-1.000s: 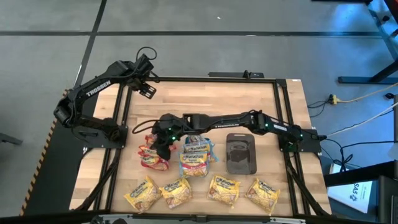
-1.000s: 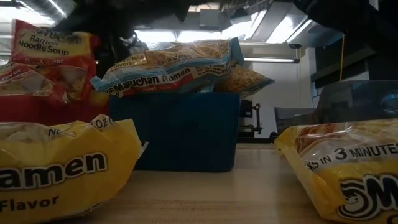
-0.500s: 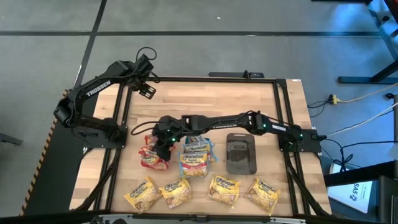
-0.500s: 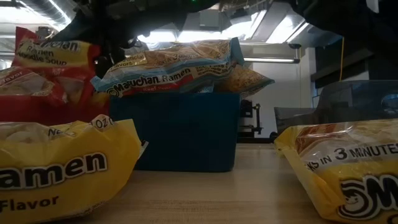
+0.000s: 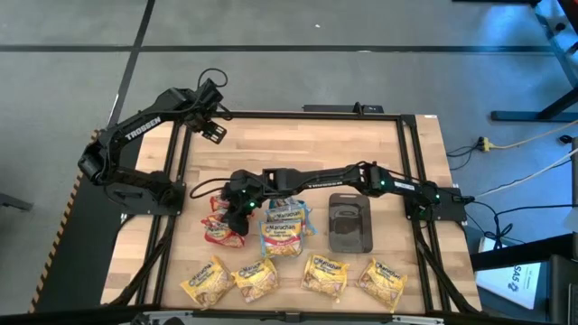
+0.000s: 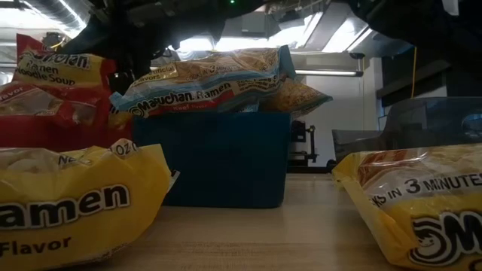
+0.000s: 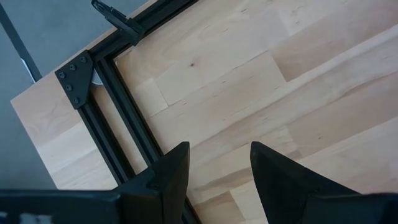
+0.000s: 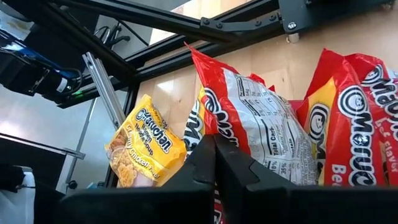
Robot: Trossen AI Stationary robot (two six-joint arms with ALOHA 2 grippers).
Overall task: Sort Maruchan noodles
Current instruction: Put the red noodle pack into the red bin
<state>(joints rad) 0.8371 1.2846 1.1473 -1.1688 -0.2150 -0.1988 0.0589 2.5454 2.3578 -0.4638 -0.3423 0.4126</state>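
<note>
Since the earlier frame, the right claw (image 5: 237,209) has come down slightly, lowering a red packet (image 8: 261,134) that it pinches with its fingers pressed together above the red pile (image 5: 221,226), presumably to drop it with its colour. Nearest, four yellow packets (image 5: 257,278) line the desk's (image 5: 361,144) lower edge, unsorted. Blue packets (image 5: 285,226) fill their tray at centre. Farthest, upper left, the left claw (image 5: 215,129) waits, spread.
</note>
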